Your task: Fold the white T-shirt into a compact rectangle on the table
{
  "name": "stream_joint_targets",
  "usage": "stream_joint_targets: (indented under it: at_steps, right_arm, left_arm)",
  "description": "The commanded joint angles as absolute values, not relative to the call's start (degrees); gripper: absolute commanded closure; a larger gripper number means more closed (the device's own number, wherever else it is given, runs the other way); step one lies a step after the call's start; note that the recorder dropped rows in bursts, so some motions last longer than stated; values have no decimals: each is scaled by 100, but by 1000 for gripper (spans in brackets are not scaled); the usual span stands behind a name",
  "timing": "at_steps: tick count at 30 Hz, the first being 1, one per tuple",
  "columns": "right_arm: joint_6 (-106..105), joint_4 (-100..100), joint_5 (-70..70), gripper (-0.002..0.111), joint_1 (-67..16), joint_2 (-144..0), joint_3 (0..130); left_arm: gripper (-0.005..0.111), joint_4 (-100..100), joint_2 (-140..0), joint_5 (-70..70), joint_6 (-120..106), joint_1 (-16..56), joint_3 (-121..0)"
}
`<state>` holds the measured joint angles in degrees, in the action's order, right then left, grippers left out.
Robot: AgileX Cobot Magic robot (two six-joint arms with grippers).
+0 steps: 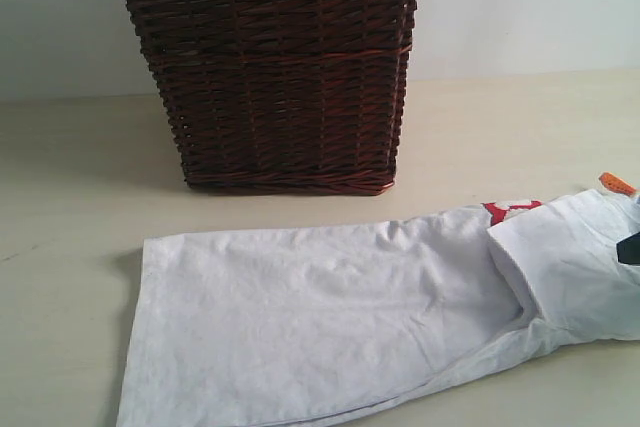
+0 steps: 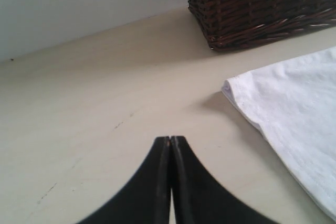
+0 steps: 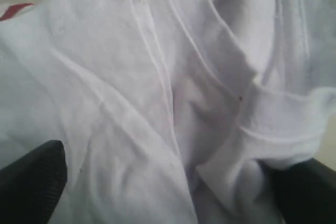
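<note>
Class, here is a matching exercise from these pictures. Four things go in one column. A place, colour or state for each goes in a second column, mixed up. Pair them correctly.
Column one:
1. T-shirt
2. basket
3. left tool
4. right tool

Column two:
a. open wide over the T-shirt
b. dark brown, standing on the table behind the T-shirt
c. shut, holding nothing
d. white, lying spread on the table

Right pairs: 1-d, 2-b, 3-c, 4-a.
</note>
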<state>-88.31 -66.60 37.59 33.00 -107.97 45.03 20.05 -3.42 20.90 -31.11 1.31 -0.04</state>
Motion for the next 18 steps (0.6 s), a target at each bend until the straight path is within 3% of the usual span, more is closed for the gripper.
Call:
stream_joint_targets:
  at_steps: [1, 4, 11, 18]
  right_arm:
    - [-8830, -6519, 3371, 40, 3298, -10888, 4437]
    - [-8841, -6295, 3367, 72, 3298, -10888, 4437]
    - [-8816, -6217, 3401, 108, 3298, -10877, 4437]
    - [-8770, -6080, 2850, 108, 3621, -10480, 4437]
  left_arm:
    - [105, 2017, -369, 2045, -3107, 111, 0]
    - [105, 2017, -369, 2045, -3107, 111, 0]
    - [105, 2017, -369, 2045, -3107, 111, 0]
    - [105, 2017, -369, 2045, -3107, 111, 0]
